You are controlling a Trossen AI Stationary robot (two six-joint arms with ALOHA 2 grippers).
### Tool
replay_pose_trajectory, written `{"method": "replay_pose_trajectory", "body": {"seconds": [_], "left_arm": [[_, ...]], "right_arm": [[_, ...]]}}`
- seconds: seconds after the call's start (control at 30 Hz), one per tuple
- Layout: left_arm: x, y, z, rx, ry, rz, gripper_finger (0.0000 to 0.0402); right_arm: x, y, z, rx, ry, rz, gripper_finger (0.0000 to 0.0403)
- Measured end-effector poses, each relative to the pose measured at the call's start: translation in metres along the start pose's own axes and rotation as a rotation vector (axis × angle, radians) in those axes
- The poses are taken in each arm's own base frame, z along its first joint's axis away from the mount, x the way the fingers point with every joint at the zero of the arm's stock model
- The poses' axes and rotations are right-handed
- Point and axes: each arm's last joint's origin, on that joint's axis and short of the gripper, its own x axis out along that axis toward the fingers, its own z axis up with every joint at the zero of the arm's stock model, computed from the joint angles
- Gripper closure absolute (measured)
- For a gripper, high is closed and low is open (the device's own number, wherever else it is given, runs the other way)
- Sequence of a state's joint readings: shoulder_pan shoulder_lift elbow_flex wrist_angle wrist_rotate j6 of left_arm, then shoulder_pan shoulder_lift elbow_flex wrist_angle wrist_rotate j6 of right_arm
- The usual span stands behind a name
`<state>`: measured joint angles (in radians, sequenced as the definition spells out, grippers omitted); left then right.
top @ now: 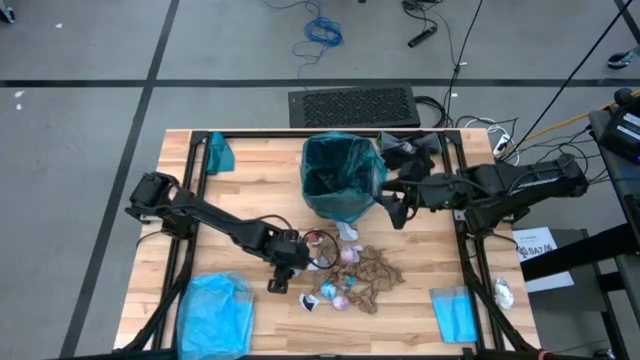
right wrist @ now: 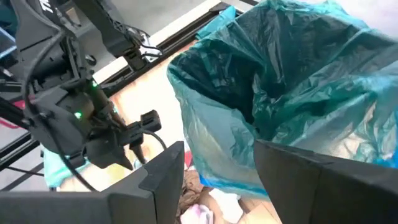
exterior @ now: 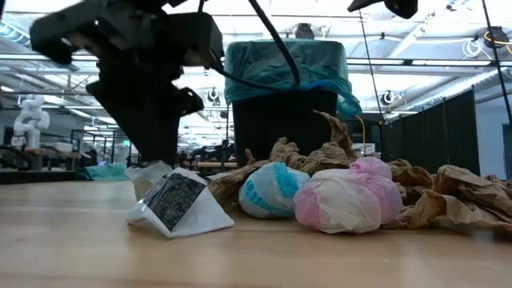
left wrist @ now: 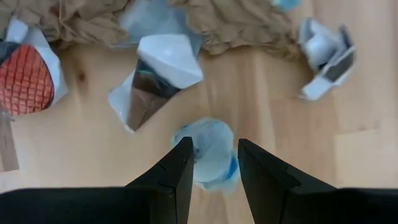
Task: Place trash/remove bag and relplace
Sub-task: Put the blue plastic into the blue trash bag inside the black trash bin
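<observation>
**Left gripper lines up on a pale blue scrap while the right waits at the bin**

The left gripper [left wrist: 210, 168] is low over the tabletop, fingers parted, with a small pale blue crumpled scrap [left wrist: 208, 151] lined up with them. The jaws have not closed on it; from the left wrist view I cannot tell whether the fingers touch it. The pose looks chosen to take this one piece cleanly, since it lies a little apart from the rest.

The rest of the trash [top: 362, 272] is heaped on the wooden table [top: 260, 180] just in front of the bin [exterior: 282, 120]: brown netting paper [exterior: 448, 200], a pink and white ball [exterior: 346, 200], a blue and white ball [exterior: 268, 190], and a folded white wrapper [exterior: 180, 204] nearest the low camera. Keeping the heap close to the bin makes each carry short.

The teal-green bag [top: 342, 175] lines the bin, its edge folded over the rim so the mouth stays wide for drops. The right gripper [top: 398, 210] hovers beside that rim, fingers spread and empty, probably placed to steady or later lift the bag.

A paler blue plastic bag [top: 215, 312] lies at the table's near left corner, well away from the work.
</observation>
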<state>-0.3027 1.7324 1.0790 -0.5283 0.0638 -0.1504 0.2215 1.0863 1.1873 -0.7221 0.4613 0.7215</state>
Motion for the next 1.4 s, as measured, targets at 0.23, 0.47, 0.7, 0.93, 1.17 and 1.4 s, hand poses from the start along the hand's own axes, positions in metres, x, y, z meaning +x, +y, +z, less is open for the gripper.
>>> {"method": "replay_pose_trajectory", "body": {"seconds": [0.23,0.47,0.7,0.93,1.17,1.4], "left_arm": [[0.017,0.002,-0.001,-0.028,0.036,0.029,0.0279],[0.018,0.002,-0.001,-0.111,0.035,0.050,0.0353],[-0.004,0.001,-0.001,-0.204,-0.017,0.039,0.0397],[-0.083,0.005,0.008,-0.264,-0.292,0.055,0.0400],[-0.191,0.022,0.024,-0.254,-0.718,0.177,0.0401],[-0.221,0.082,0.040,-0.251,-0.783,0.335,0.0401]], "right_arm": [[-0.006,0.006,-0.010,0.025,-0.002,-0.022,0.0218],[-0.011,0.012,-0.015,0.035,-0.018,-0.018,0.0218],[-0.013,0.014,-0.019,0.036,-0.003,-0.010,0.0218],[-0.010,0.010,-0.026,0.027,0.056,-0.070,0.0218],[0.000,0.020,-0.037,-0.003,0.096,-0.080,0.0218],[0.013,0.023,-0.060,0.001,0.152,-0.115,0.0218]]}}
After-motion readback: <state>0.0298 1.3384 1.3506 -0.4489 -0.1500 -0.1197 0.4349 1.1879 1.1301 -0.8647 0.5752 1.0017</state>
